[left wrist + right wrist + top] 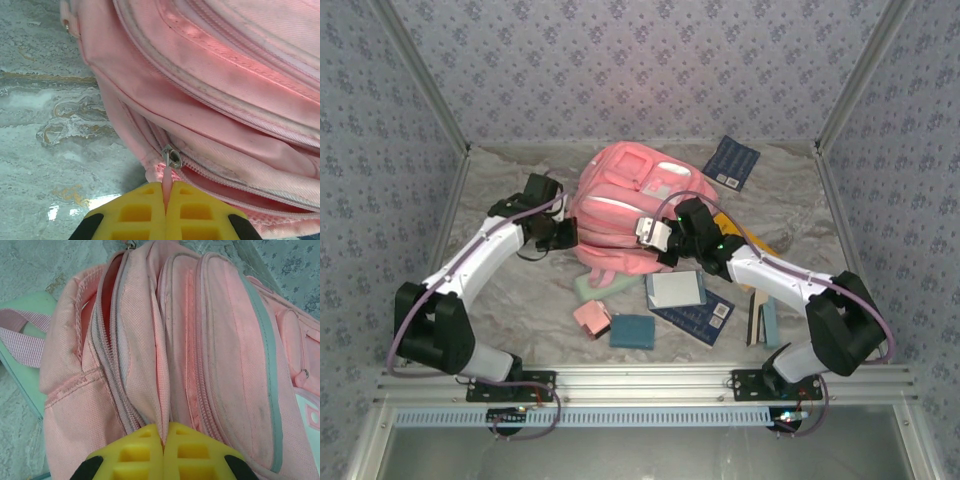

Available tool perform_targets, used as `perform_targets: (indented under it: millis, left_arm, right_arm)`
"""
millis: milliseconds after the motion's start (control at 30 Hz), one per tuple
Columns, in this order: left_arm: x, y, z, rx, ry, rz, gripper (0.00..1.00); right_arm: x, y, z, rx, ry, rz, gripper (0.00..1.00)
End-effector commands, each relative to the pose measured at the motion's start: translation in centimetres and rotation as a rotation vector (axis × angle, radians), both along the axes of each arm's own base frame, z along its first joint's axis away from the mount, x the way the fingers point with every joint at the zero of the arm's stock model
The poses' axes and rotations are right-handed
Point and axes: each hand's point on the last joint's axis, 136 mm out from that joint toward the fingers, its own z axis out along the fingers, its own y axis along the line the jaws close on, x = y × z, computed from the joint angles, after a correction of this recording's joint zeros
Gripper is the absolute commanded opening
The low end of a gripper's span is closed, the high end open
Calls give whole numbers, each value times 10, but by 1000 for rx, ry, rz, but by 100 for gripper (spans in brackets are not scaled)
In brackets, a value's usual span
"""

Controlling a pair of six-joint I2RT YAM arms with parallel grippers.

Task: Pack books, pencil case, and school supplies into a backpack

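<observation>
The left gripper pinches the pink zipper pull of the large soft pink backpack; the right gripper clamps a fold of its cloth.

**A:** Where are we?
**B:** Robot lab booth: metal frame across the front, flower-papered panels boxing in a marble-look worktop.
**A:** And the left arm and right arm bolted onto that frame!
</observation>
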Motion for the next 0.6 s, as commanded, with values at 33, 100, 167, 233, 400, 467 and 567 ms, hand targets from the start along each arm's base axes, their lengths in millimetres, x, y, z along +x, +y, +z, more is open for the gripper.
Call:
perform_targets:
  millis: [33,100,167,233,400,467,567]
  left_arm:
    - [10,8,0,7,-14,52,0]
    - [11,6,7,-14,-38,59,0]
    - [10,5,15,-38,-60,63,0]
    - [6,2,22,-67,-70,61,0]
    - [1,-13,48,-157,-131,33,0]
    - [-1,-19,60,-175,-158,19,0]
    - [-3,-22,80,-201,-201,18,0]
  right_arm:
    - [8,-11,15,21,-45,-44,0]
    - [13,-13,18,41,-45,-74,7]
    - [7,-11,25,71,-44,-55,33]
    - [-1,-7,46,166,-91,-45,46]
    - [-4,-31,107,562,-29,-247,58]
    - [11,-55,106,617,88,-468,58]
    - [22,-90,81,576,302,-748,47]
